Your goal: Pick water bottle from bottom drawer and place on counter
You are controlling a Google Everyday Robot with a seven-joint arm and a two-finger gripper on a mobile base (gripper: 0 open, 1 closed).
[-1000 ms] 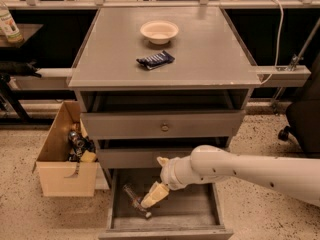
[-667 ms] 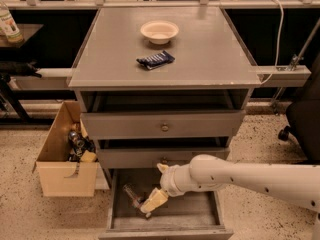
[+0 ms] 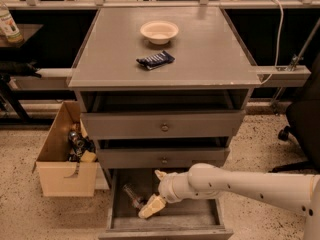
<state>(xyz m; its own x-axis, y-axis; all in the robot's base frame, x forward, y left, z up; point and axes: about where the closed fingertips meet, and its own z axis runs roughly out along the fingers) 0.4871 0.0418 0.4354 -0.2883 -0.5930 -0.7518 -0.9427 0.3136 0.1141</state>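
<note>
Water bottle (image 3: 132, 196), small and clear, is lying slantwise in the open bottom drawer (image 3: 170, 231); the gripper (image 3: 151, 207) is hovering just beside it, open and not grasping it.

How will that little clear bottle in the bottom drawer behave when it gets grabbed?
The water bottle lies on its side in the bottom drawer, so a nudge from the gripper beside it would likely roll it. It looks clear and small, so probably light and apt to dent under a squeeze.
</note>
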